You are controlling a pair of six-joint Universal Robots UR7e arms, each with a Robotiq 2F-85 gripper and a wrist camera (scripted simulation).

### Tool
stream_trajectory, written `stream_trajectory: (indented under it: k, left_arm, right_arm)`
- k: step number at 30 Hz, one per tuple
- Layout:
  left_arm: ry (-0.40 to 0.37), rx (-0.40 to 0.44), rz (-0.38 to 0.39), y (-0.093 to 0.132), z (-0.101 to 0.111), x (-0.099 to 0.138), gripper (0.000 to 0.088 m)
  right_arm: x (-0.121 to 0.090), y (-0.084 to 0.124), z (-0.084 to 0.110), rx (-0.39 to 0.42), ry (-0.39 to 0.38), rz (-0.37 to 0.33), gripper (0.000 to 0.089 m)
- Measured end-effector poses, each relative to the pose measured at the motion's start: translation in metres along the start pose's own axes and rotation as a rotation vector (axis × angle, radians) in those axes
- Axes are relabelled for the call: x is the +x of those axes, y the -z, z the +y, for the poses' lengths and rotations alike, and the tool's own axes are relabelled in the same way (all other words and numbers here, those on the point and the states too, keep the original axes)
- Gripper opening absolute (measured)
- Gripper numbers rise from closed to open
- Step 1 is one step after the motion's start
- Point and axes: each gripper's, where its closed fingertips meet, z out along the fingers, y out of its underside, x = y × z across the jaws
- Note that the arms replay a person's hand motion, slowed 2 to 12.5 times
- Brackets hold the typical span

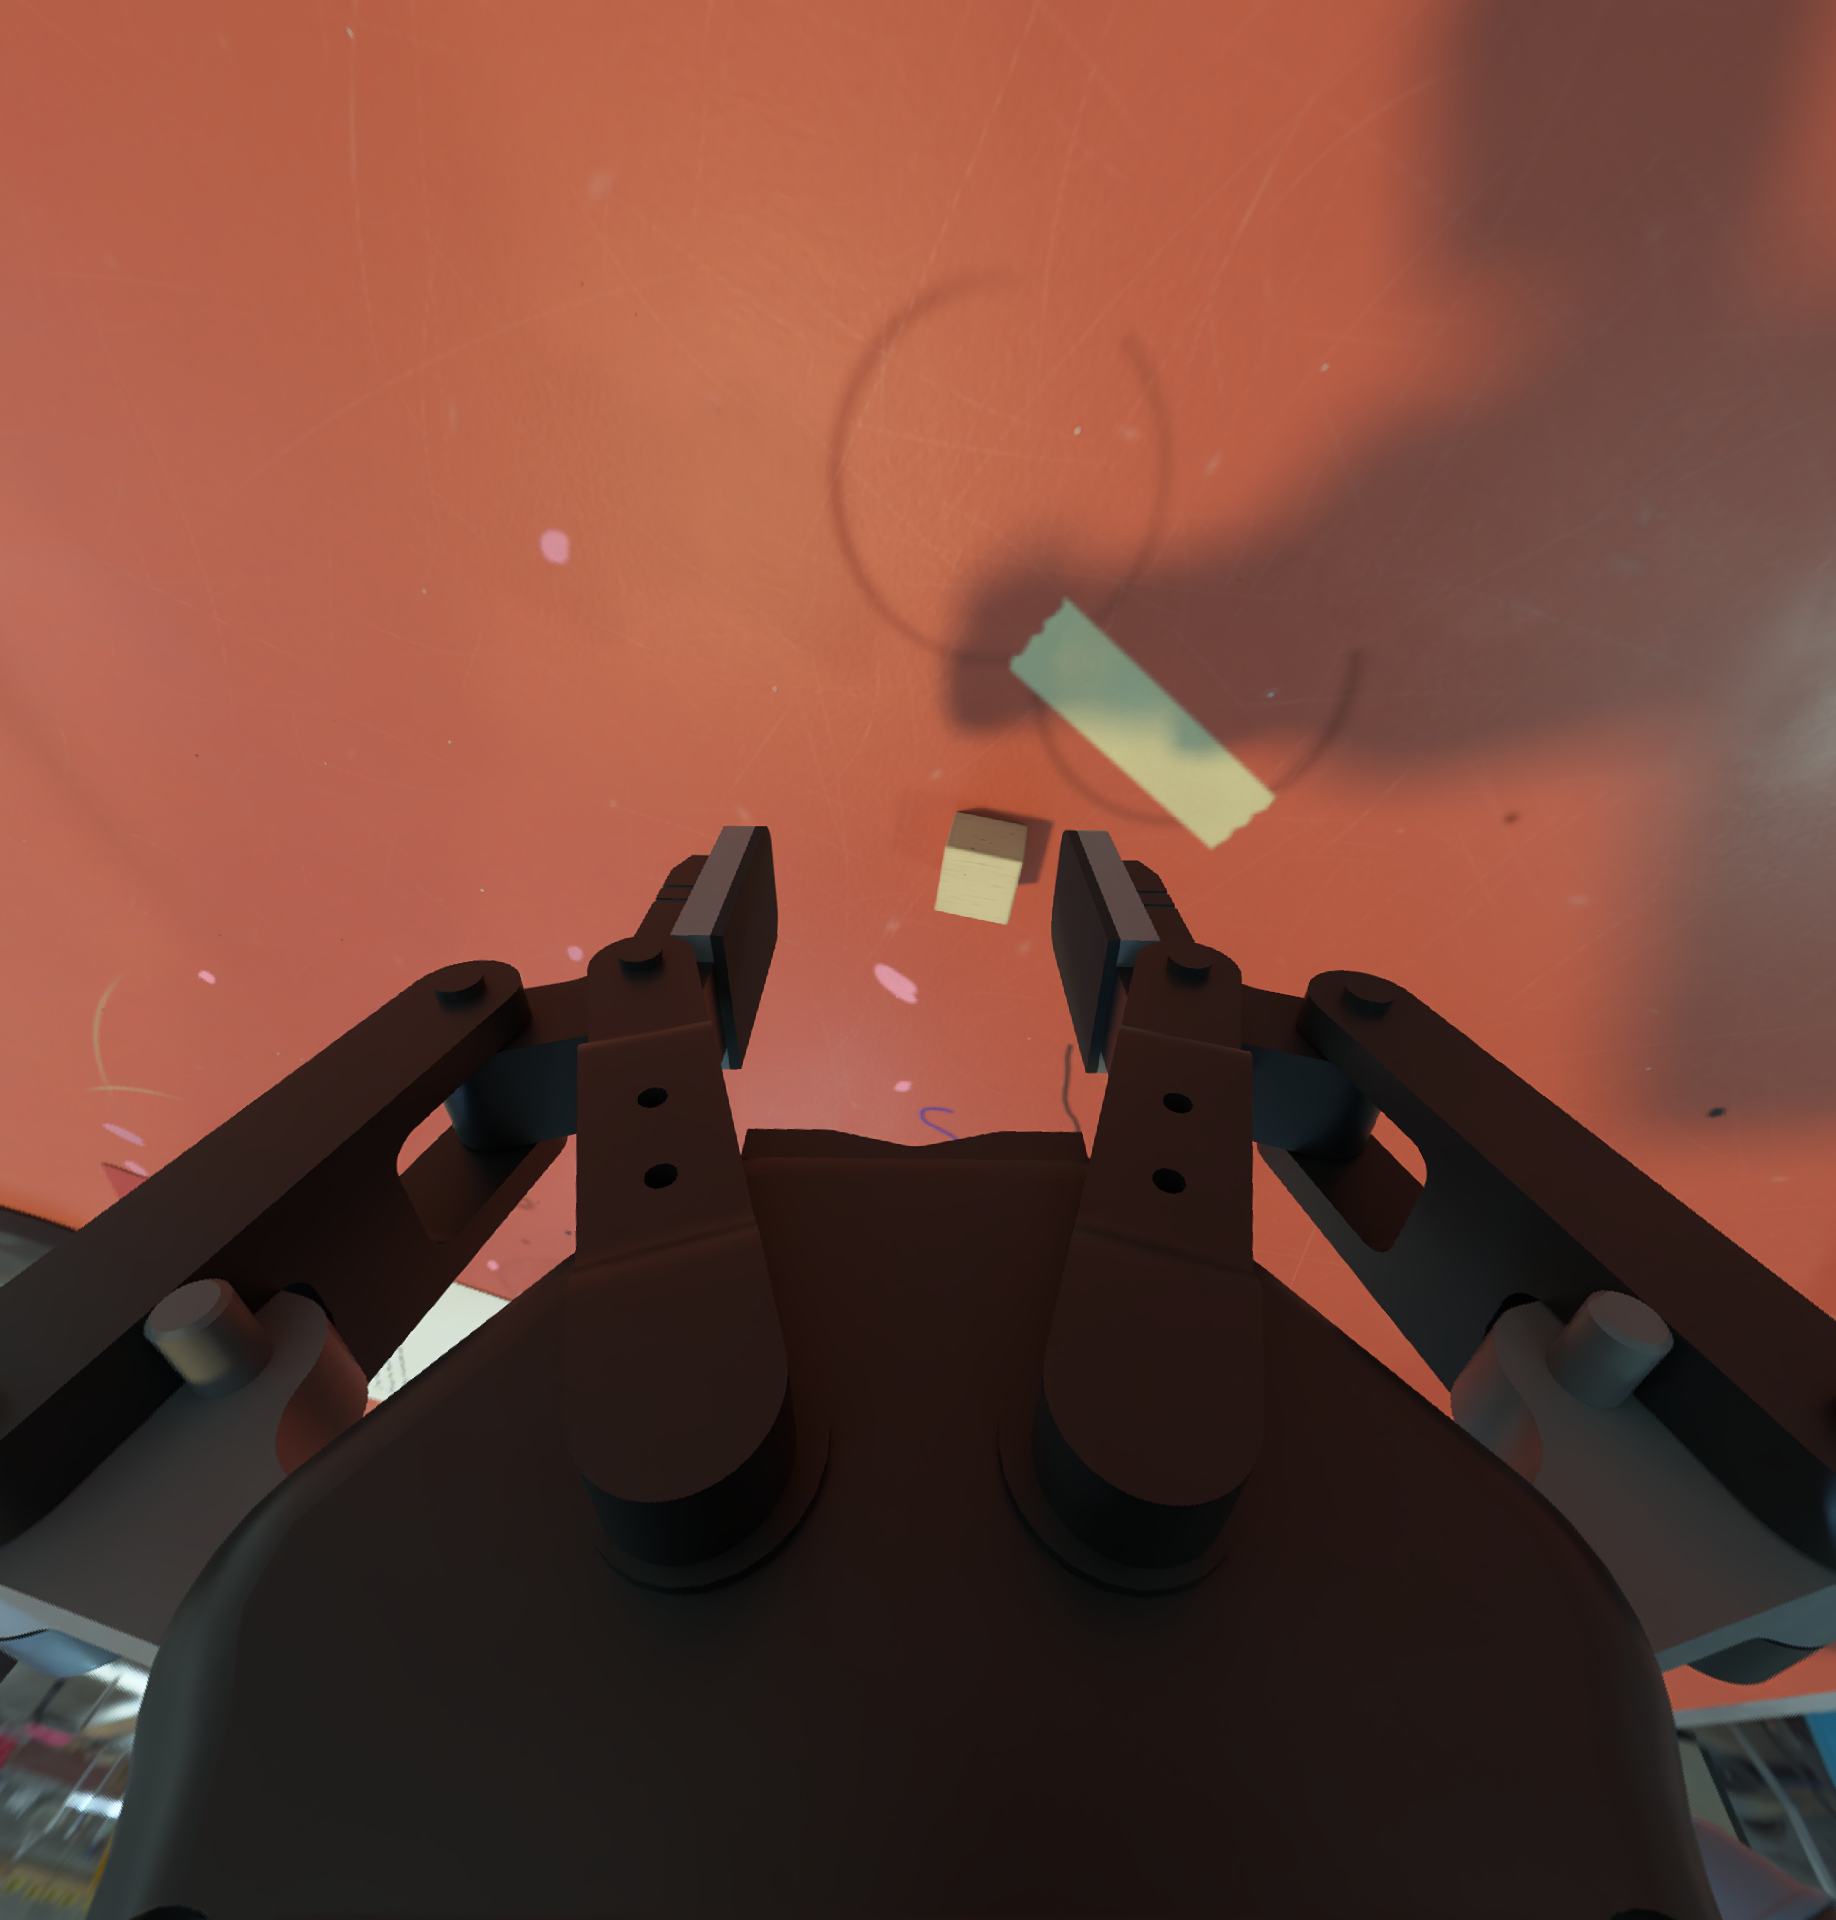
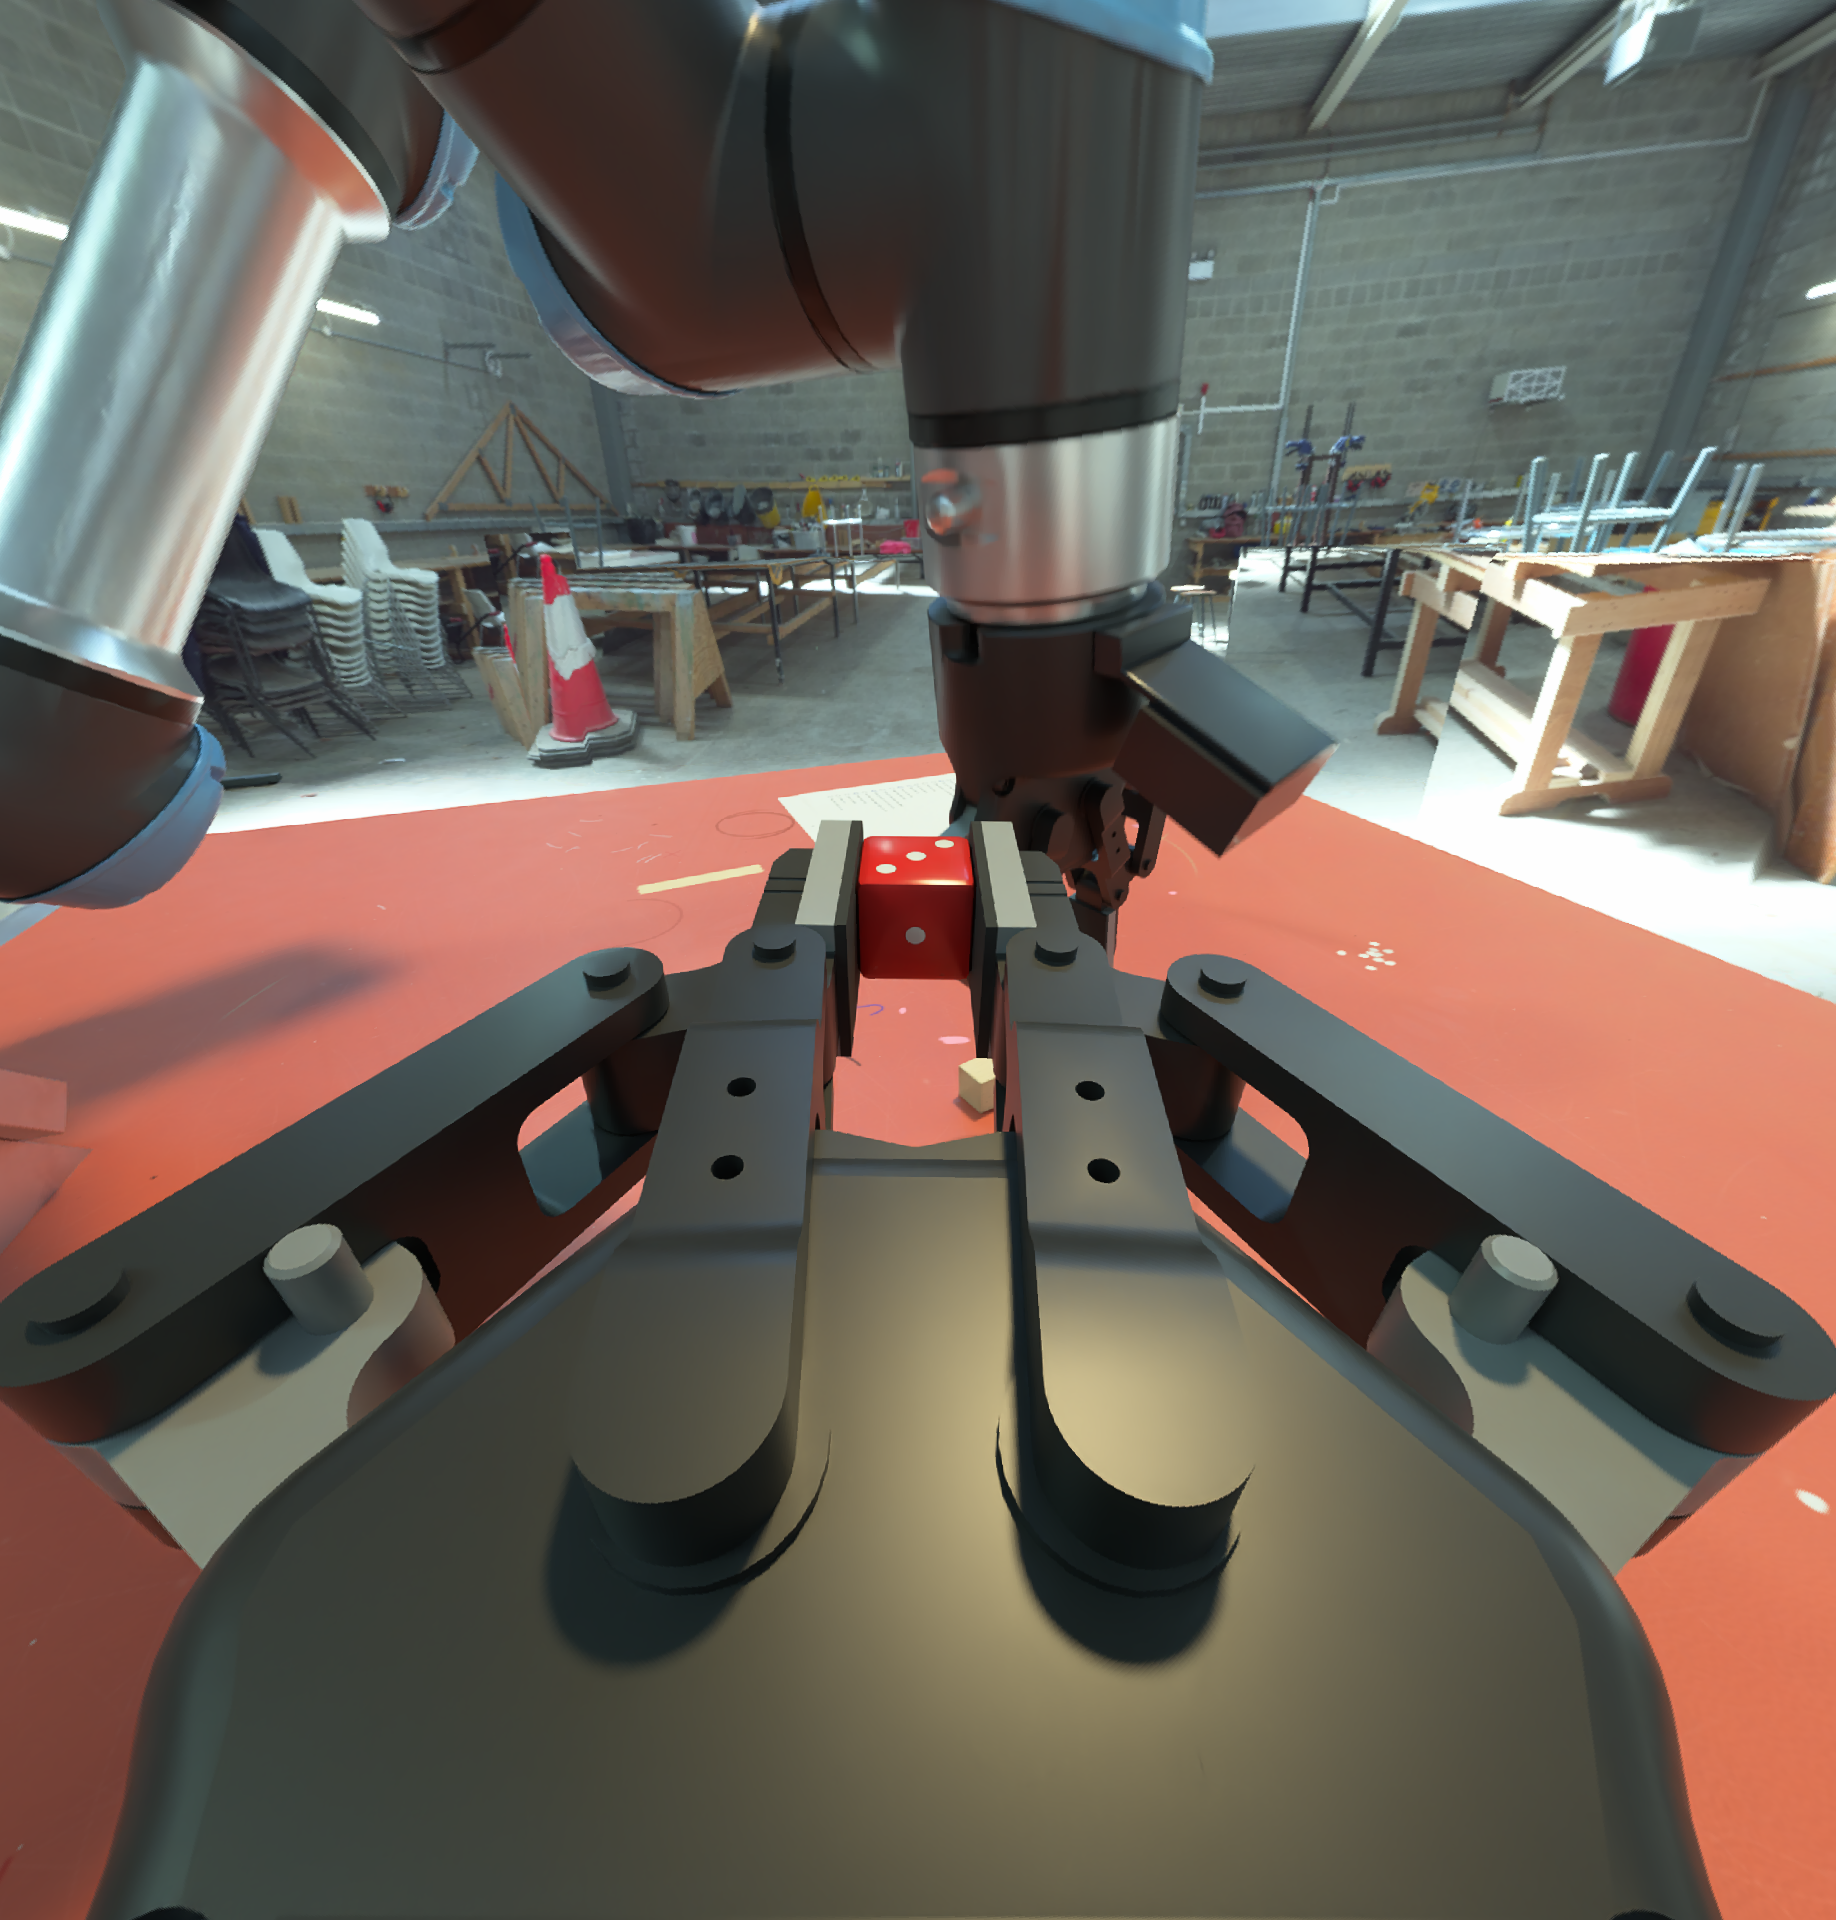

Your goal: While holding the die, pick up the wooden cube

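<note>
A small pale wooden cube (image 1: 981, 868) lies on the red table (image 1: 478, 416). My left gripper (image 1: 914, 894) is open above it, looking down; the cube shows between the fingertips, nearer the right finger, with the table still some way below. My right gripper (image 2: 914, 899) is shut on a red die (image 2: 914, 906) with white dots and holds it above the table. The wooden cube also shows in the right wrist view (image 2: 978, 1084), on the table below the die. The left arm and its gripper (image 2: 1090, 852) hang just beyond the die.
A strip of pale tape (image 1: 1142, 722) is stuck to the table just beyond the cube, also seen in the right wrist view (image 2: 701, 879). A white sheet of paper (image 2: 872, 802) lies at the table's far edge. Workbenches, stacked chairs and a traffic cone (image 2: 573, 665) stand beyond.
</note>
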Motion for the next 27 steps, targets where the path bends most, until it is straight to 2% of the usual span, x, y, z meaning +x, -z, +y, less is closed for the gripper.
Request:
stream_trajectory:
  k: [6, 18, 27]
  left_arm:
    - [-0.046, -0.124, -0.012, -0.015, 0.0, -0.007, 0.0499]
    - [-0.128, -0.432, 0.058, -0.041, 0.023, 0.0, 0.0558]
    - [-0.171, -0.533, 0.112, -0.05, 0.029, 0.01, 0.0516]
  right_arm:
    - [0.01, 0.009, -0.008, 0.019, 0.011, 0.03, 0.0179]
    - [0.025, 0.024, -0.016, 0.047, 0.004, 0.071, 0.0179]
    - [0.031, 0.028, -0.017, 0.054, -0.002, 0.082, 0.0179]
